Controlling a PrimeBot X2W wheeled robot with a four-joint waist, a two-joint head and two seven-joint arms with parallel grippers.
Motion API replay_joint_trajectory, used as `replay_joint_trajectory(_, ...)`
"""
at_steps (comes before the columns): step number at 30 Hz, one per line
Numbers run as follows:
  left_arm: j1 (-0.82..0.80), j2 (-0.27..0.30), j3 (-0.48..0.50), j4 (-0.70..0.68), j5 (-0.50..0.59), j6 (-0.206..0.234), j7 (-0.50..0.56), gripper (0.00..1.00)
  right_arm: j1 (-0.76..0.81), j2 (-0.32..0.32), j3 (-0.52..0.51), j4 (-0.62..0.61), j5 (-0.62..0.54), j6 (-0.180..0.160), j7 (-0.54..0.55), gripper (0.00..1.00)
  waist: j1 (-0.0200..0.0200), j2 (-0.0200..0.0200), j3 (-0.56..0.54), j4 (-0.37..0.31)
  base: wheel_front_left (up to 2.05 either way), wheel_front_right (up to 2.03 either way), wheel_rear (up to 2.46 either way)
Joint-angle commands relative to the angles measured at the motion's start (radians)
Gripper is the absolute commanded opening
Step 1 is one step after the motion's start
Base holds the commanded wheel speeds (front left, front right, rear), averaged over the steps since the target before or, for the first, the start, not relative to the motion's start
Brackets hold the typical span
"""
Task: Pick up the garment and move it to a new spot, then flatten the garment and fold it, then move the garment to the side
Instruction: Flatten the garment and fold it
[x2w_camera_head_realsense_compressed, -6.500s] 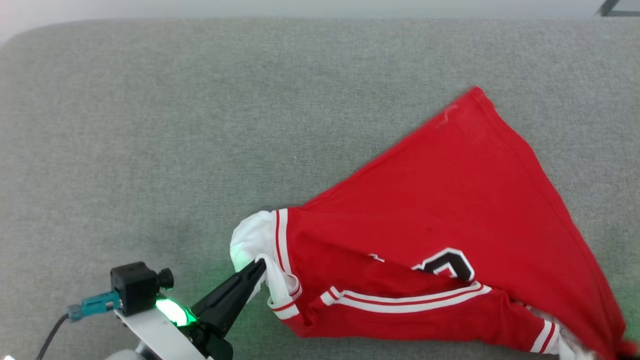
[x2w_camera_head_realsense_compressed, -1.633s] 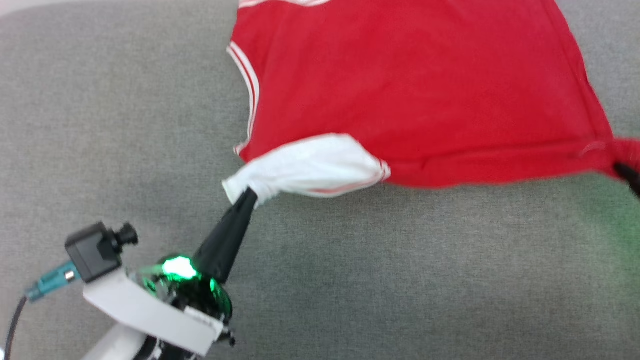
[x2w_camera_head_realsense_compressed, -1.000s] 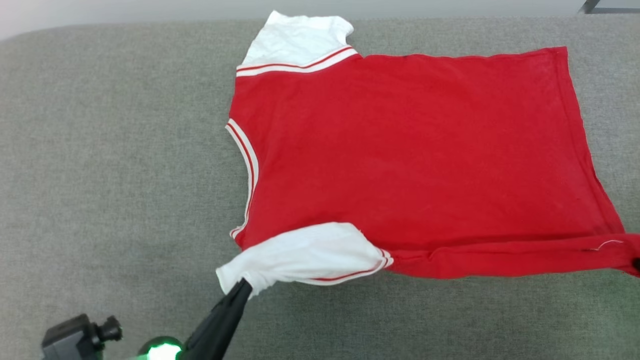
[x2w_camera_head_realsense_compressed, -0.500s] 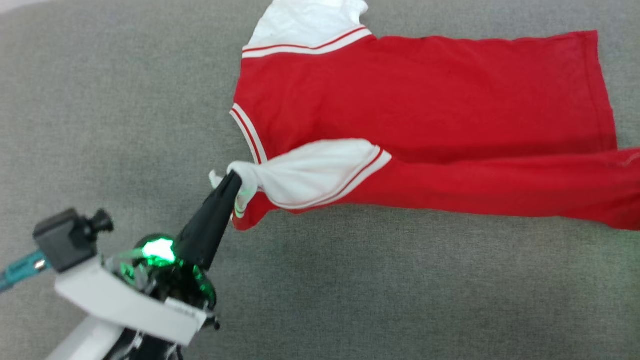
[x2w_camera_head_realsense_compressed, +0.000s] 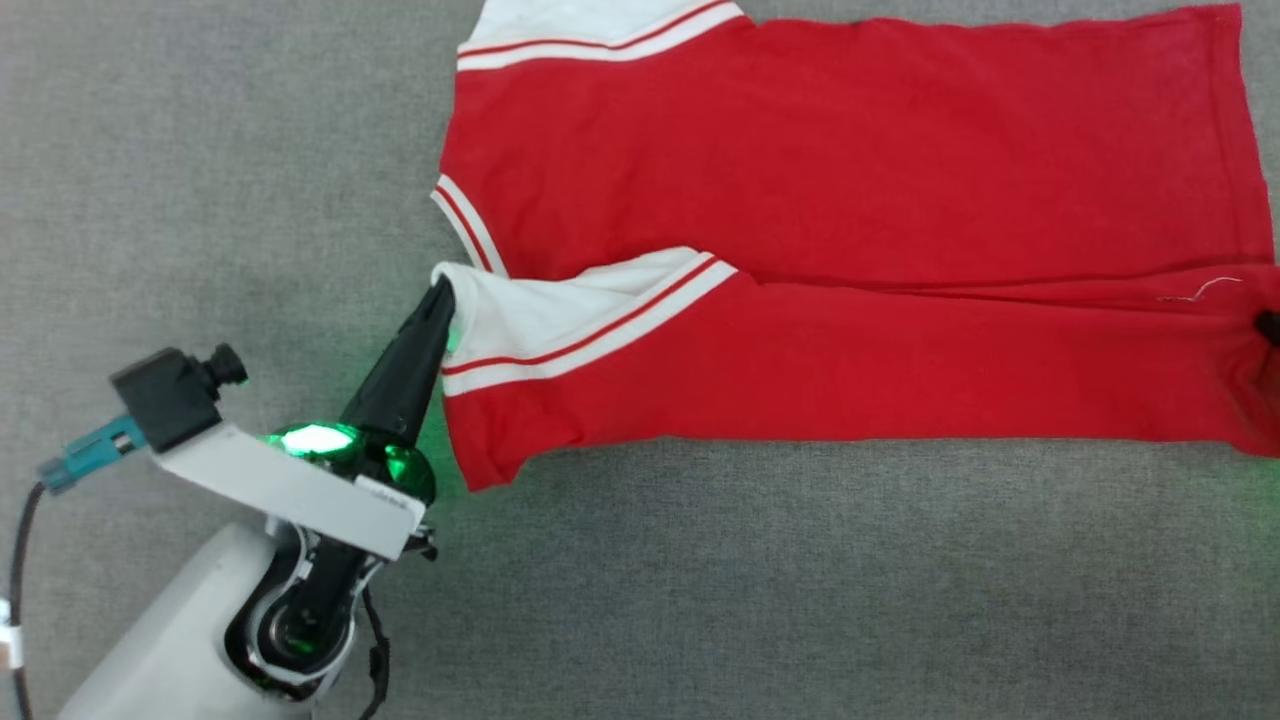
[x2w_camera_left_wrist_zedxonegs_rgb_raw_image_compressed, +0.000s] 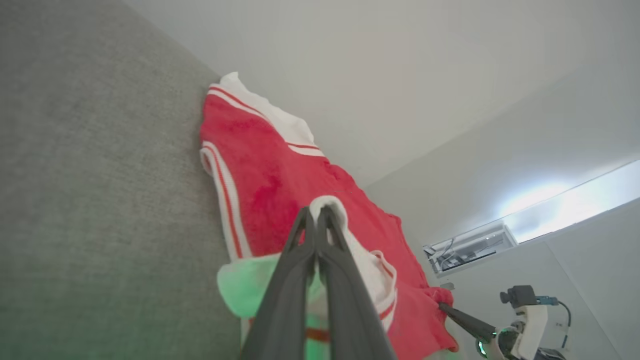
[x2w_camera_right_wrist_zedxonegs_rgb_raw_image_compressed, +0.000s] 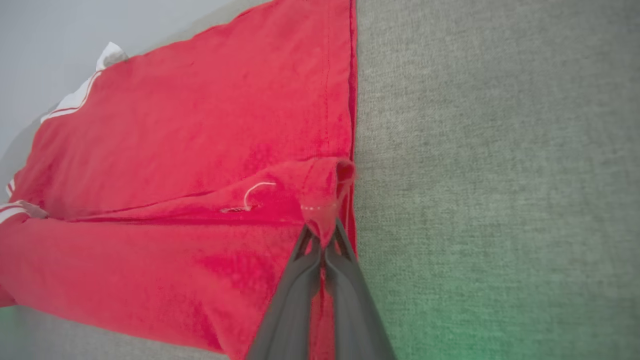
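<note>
Left wrist view puts your left gripper (x2w_camera_left_wrist_zedxonegs_rgb_raw_image_compressed: 316, 214) dead centre: both dark fingers are pressed together on the cuff of the white sleeve (x2w_camera_left_wrist_zedxonegs_rgb_raw_image_compressed: 367, 262), with cloth bunched over the tips. Nothing but fabric sits between them.

In the head view, that sleeve is drawn in over the red body, its stripe trim slanting up to the right. The near strip of the garment (x2w_camera_head_realsense_compressed: 850, 180) is doubled over the rest, and its edge runs left to right across the middle. I can't tell you whether that edge rests on the layer below or hangs just above it.

Over to your right gripper (x2w_camera_right_wrist_zedxonegs_rgb_raw_image_compressed: 322, 235) — jaws closed here too, pinching the red hem corner (x2w_camera_right_wrist_zedxonegs_rgb_raw_image_compressed: 334, 192), just beside a loose white thread (x2w_camera_right_wrist_zedxonegs_rgb_raw_image_compressed: 256, 189). In the head view its dark tip sits at the right edge, against the hem end of the folded strip.

The garment lies across the grey surface (x2w_camera_head_realsense_compressed: 760, 580) with its neck end to your left and its hem to your right. The far sleeve (x2w_camera_head_realsense_compressed: 570, 25) is up at the top edge. A green lamp (x2w_camera_head_realsense_compressed: 312, 438) on the left wrist glows, tinting the cloth beside it.
</note>
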Motion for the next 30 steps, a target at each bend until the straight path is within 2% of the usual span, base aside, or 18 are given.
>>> replay_joint_trajectory(1,-0.015,-0.004,0.001,0.038,0.024,0.002,0.0,0.0,-0.014,0.0,0.007,0.01,-0.002,-0.001,-0.015,0.0,0.0,-0.0001,0.017,-0.004,0.0,0.0,0.0)
replay_joint_trajectory(3,-0.029,-0.021,-0.003,0.071,0.024,0.002,0.001,0.0,-0.023,-0.007,0.023,0.023,-0.009,-0.001,-0.031,0.0,0.0,-0.0001,0.027,-0.006,0.0,0.0,0.0)
replay_joint_trajectory(9,-0.047,-0.021,-0.043,0.183,0.066,0.003,0.001,0.0,-0.039,-0.014,0.056,0.057,-0.02,-0.001,-0.082,0.0,0.0,-0.0001,0.038,-0.009,0.0,0.0,0.0)
replay_joint_trajectory(13,-0.057,0.0,-0.068,0.217,0.097,0.003,0.002,0.01,-0.045,-0.02,0.078,0.069,-0.026,-0.001,-0.118,0.0,0.0,-0.0001,0.024,-0.006,0.0,0.0,0.0)
replay_joint_trajectory(14,-0.061,0.007,-0.068,0.219,0.107,0.004,0.001,0.2,-0.044,-0.022,0.082,0.072,-0.028,-0.001,-0.129,0.04,0.0,-0.0001,0.017,-0.005,0.0,0.0,0.0)
replay_joint_trajectory(15,-0.066,0.014,-0.064,0.219,0.121,0.005,0.001,0.42,-0.041,-0.028,0.093,0.07,-0.033,-0.001,-0.136,0.33,0.0,-0.0001,0.009,-0.003,0.0,0.0,0.0)
replay_joint_trajectory(16,-0.068,0.021,-0.059,0.217,0.134,0.005,0.001,1.0,-0.037,-0.035,0.101,0.065,-0.036,-0.001,-0.146,0.65,0.0,-0.0001,0.001,-0.002,0.0,0.0,0.0)
replay_joint_trajectory(17,-0.069,0.03,-0.06,0.212,0.149,0.005,0.001,1.0,-0.033,-0.039,0.104,0.059,-0.039,-0.001,-0.159,1.0,0.0,-0.0001,-0.009,0.0,0.0,0.0,0.0)
replay_joint_trajectory(20,-0.078,0.067,-0.081,0.182,0.181,0.002,0.001,1.0,-0.016,-0.048,0.11,0.041,-0.039,-0.001,-0.182,1.0,0.0,-0.0001,-0.039,0.006,0.0,0.0,0.0)
replay_joint_trajectory(25,-0.121,0.2,-0.119,0.161,0.206,0.002,0.054,1.0,-0.002,-0.063,0.095,0.002,-0.048,-0.001,-0.22,1.0,0.0,-0.0001,-0.082,0.015,0.0,0.0,0.0)
replay_joint_trajectory(27,-0.149,0.243,-0.128,0.156,0.221,0.007,0.109,1.0,0.004,-0.067,0.089,-0.015,-0.054,-0.001,-0.234,1.0,0.0,-0.0001,-0.097,0.018,0.0,0.0,0.0)
replay_joint_trajectory(30,-0.209,0.309,-0.173,0.11,0.257,0.028,0.262,1.0,0.0,-0.071,0.077,-0.039,-0.056,-0.001,-0.246,1.0,0.0,-0.0001,-0.115,0.022,0.0,0.0,0.0)
